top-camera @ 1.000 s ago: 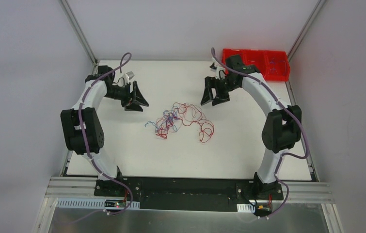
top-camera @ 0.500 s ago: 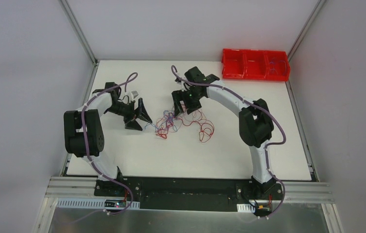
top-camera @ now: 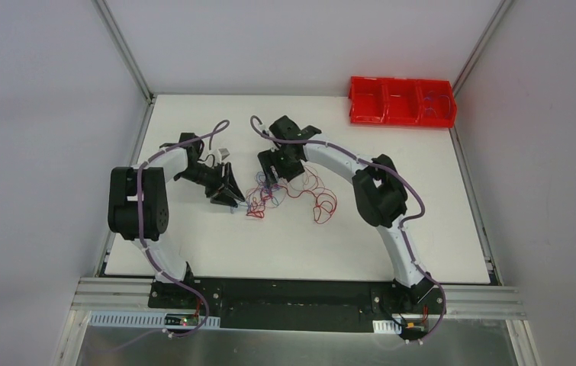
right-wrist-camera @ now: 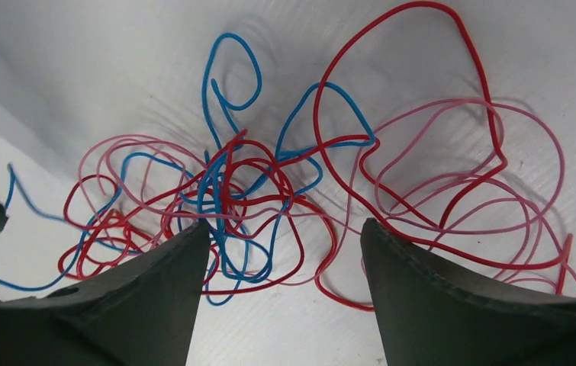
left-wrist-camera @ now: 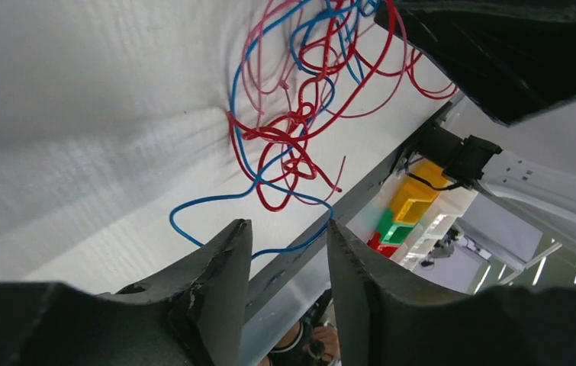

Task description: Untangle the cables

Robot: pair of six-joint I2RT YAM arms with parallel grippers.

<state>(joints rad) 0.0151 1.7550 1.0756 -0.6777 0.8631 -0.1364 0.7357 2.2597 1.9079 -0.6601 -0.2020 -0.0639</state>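
Black two-finger grippers have both closed in on the tangle of thin red, pink and blue cables lying mid-way across the white tabletop. With jaws narrowly parted, the left gripper now straddles a loose blue end. The right gripper, jaws spread wide, has dropped over the knot's left-of-centre part.

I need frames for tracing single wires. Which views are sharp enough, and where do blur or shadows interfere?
Top external: even light, no glare, but the cables are so small that strands merge. Left wrist: the near table looks smeared and the room beyond is bright; the strands stay readable. Right wrist: sharpest, strands crisp with soft shadows beneath; its dark fingers hide the bottom edge.
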